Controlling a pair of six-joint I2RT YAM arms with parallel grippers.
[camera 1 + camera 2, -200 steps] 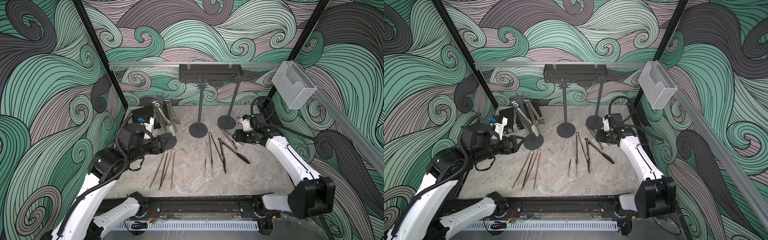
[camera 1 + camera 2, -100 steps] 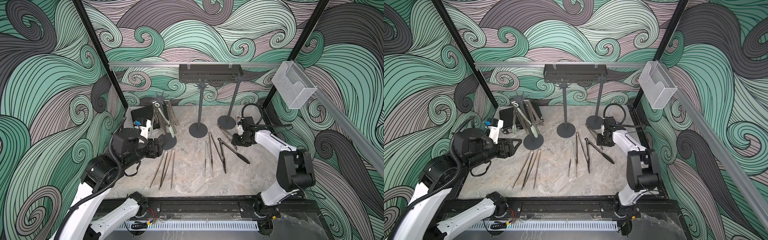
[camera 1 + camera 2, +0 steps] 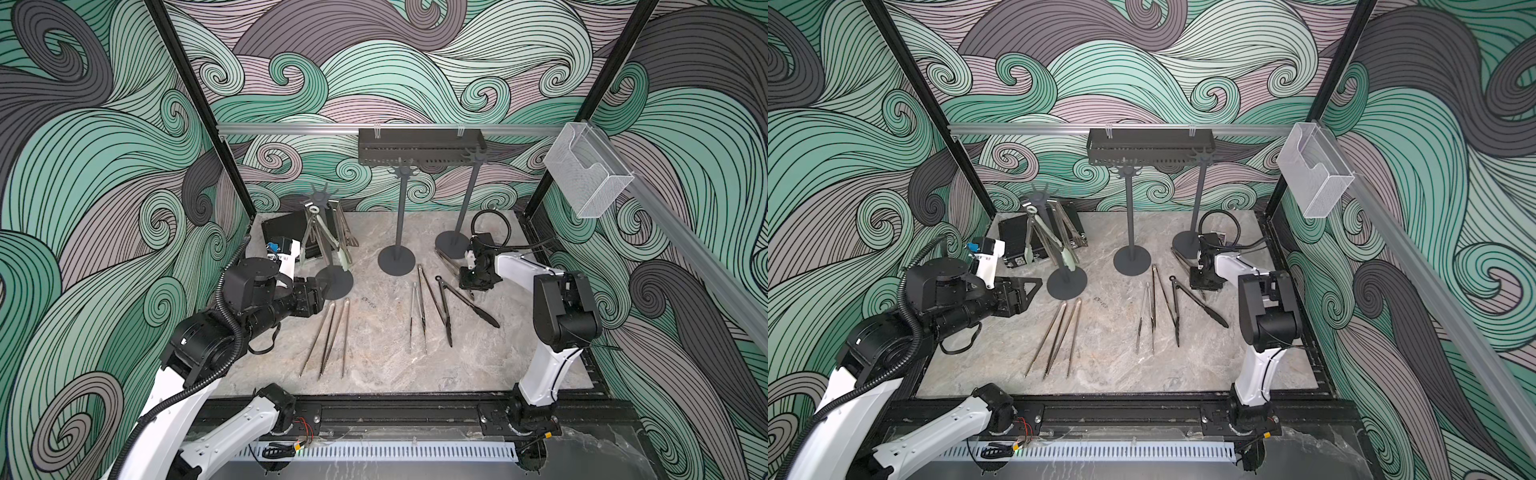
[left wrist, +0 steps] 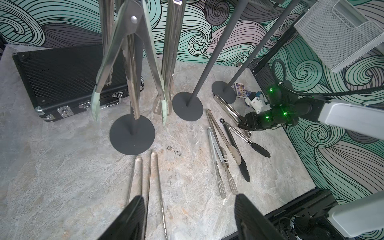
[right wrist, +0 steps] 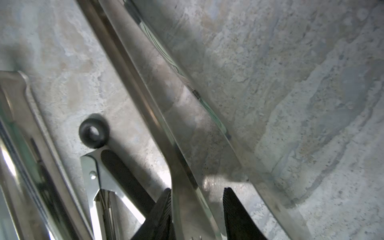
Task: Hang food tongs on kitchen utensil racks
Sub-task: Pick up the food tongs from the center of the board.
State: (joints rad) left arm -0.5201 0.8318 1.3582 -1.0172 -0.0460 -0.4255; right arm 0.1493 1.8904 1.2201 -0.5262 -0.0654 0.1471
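Steel broad-armed tongs (image 5: 182,124) at far right lie between the right gripper's (image 5: 197,190) half-open jaws, seemingly for lifting; left gripper (image 4: 188,197) gapes empty.

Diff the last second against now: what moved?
Right arm's elbow swung up and the right tool dropped onto the steel tongs by the right rack, fingers straddling one arm. Left tool backed slightly off the left rack. Racks and other tongs unchanged.

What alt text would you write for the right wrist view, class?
The right tool straddles steel tongs lying on the marble table, its fingers not visibly clamped. Beside them lies the black hanging ring of another pair.
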